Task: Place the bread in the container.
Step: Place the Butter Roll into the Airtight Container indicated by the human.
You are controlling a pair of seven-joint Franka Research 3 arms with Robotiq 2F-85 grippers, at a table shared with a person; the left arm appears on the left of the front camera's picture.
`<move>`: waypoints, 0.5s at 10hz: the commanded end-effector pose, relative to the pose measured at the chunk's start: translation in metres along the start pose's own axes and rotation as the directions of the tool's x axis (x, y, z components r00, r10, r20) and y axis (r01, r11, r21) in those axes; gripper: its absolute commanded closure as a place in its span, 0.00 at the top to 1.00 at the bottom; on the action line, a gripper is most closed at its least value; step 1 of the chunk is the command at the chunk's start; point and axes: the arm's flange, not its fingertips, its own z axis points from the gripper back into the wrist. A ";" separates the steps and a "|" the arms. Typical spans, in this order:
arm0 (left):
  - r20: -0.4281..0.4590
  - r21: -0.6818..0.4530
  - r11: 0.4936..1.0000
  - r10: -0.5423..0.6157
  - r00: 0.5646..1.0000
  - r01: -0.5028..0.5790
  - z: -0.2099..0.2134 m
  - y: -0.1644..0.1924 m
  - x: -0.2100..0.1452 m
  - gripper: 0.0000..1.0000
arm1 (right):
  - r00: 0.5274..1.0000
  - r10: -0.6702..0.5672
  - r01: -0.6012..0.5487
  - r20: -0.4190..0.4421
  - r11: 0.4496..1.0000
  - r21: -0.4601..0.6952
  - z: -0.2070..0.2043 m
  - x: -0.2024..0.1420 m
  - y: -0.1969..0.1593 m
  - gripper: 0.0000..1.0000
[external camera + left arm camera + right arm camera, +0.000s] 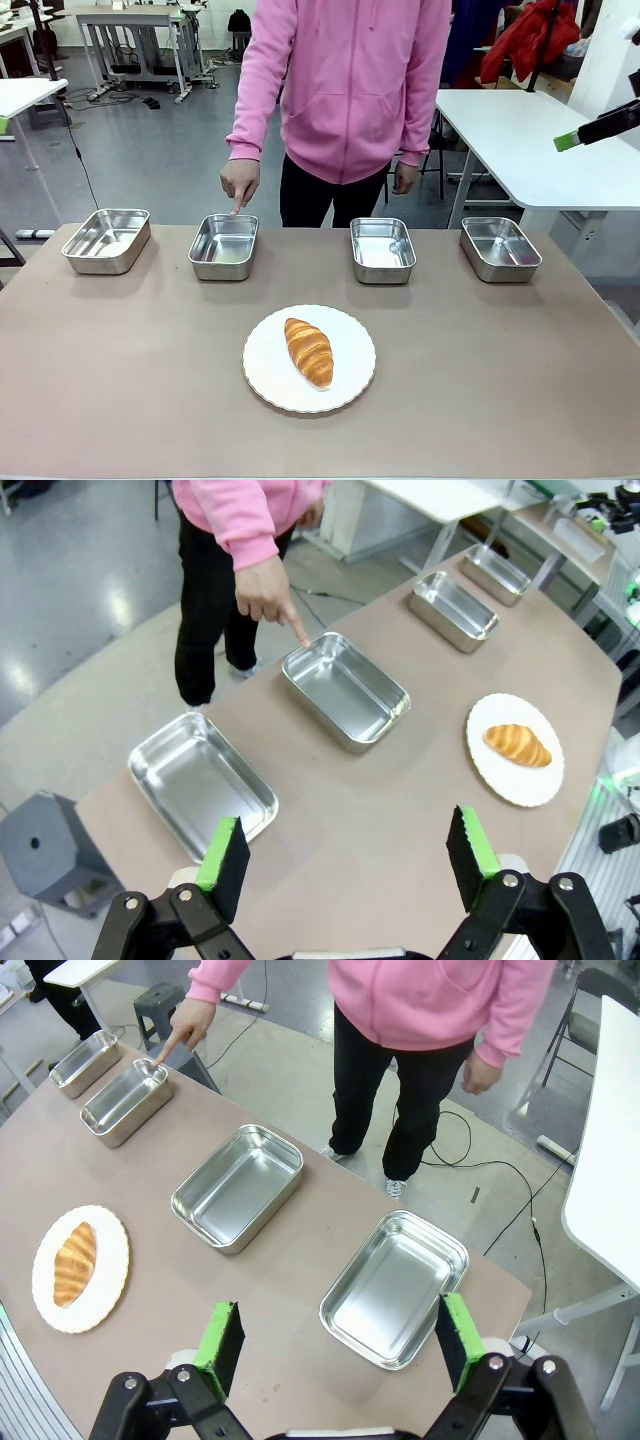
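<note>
The bread (308,351), a golden croissant, lies on a round white plate (270,385) at the table's near middle. A person's forefinger (236,206) points down at the far rim of the container (223,245), the second steel tray from the left, which is empty. From high over the table's left end, my left gripper (347,850) stands open with nothing between its fingers; the container (345,690) and the bread (517,745) lie well beyond it. My right gripper (338,1332) is open too, high above the right end, with the bread (73,1262) far off.
Three more empty steel trays (106,240) (382,249) (499,247) share the row along the far edge. The person in a pink hoodie (350,80) stands behind the table. A white table (520,140) is at the back right.
</note>
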 end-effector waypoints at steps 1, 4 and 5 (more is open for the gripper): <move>-0.089 0.104 0.988 0.124 0.988 -0.115 -0.026 -0.044 0.017 1.00 | 1.000 -0.001 0.001 0.013 1.000 0.008 0.000 0.001 0.000 1.00; -0.212 0.185 0.958 0.255 0.943 -0.218 -0.102 -0.127 0.033 1.00 | 1.000 -0.001 0.001 0.013 1.000 0.008 0.000 0.001 0.000 1.00; -0.307 0.214 0.971 0.168 0.937 -0.104 -0.131 -0.163 0.033 1.00 | 1.000 -0.001 0.001 0.013 1.000 0.008 0.000 0.001 0.000 1.00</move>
